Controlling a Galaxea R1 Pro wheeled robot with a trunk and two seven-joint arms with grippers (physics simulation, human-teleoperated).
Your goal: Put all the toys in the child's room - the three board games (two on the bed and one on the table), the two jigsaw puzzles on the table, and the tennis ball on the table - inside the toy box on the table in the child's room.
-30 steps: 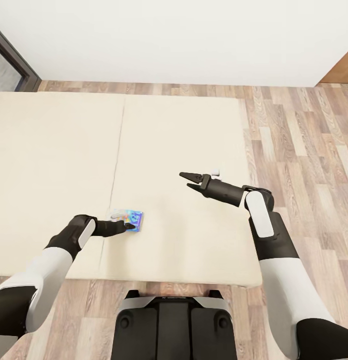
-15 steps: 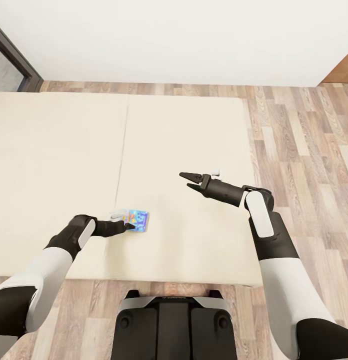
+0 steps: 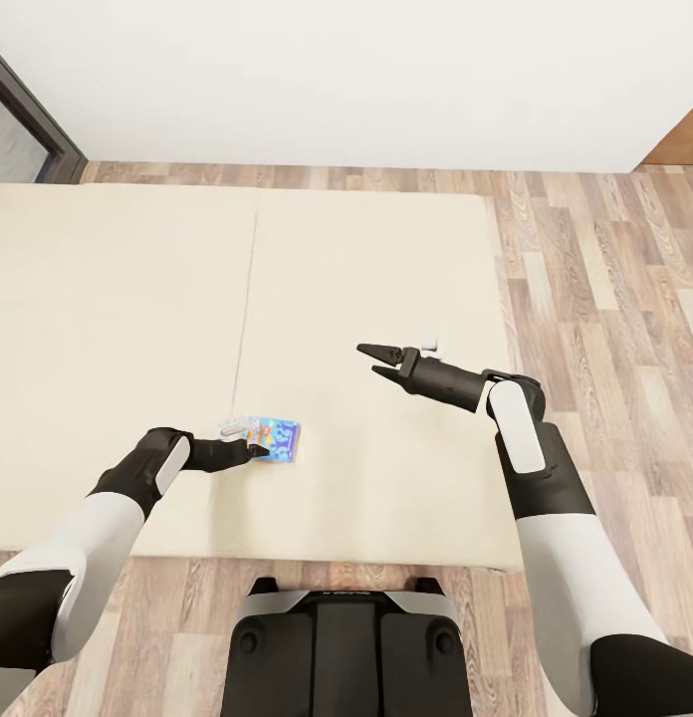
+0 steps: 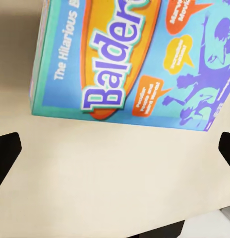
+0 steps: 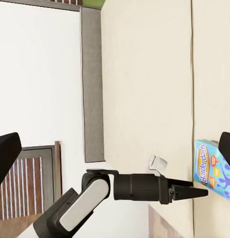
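A small blue board game (image 3: pixel 277 436) lies flat on the beige bed (image 3: pixel 117 299), near its front edge and just right of the seam. My left gripper (image 3: pixel 259 450) is low over the mattress, its tips at the box's near-left edge. The left wrist view has the box (image 4: pixel 135 54) just ahead of the open left gripper (image 4: pixel 115 151), with bare mattress between the fingers. My right gripper (image 3: pixel 373 359) hovers open and empty over the bed's right section. Its wrist view takes in the left gripper (image 5: pixel 201 192) beside the box (image 5: pixel 212 171).
Wood-plank floor (image 3: pixel 605 279) runs right of the bed and along its front. A white wall (image 3: pixel 346 80) stands behind, with a dark window frame (image 3: pixel 28 129) at far left. The grey headboard (image 5: pixel 92 84) borders the mattress. My base (image 3: pixel 346 647) stands against the bed's front edge.
The whole view has shifted slightly to the right. The blue board game now lies a little further right of my left fingertips and has turned slightly. Both arms hold the same pose.
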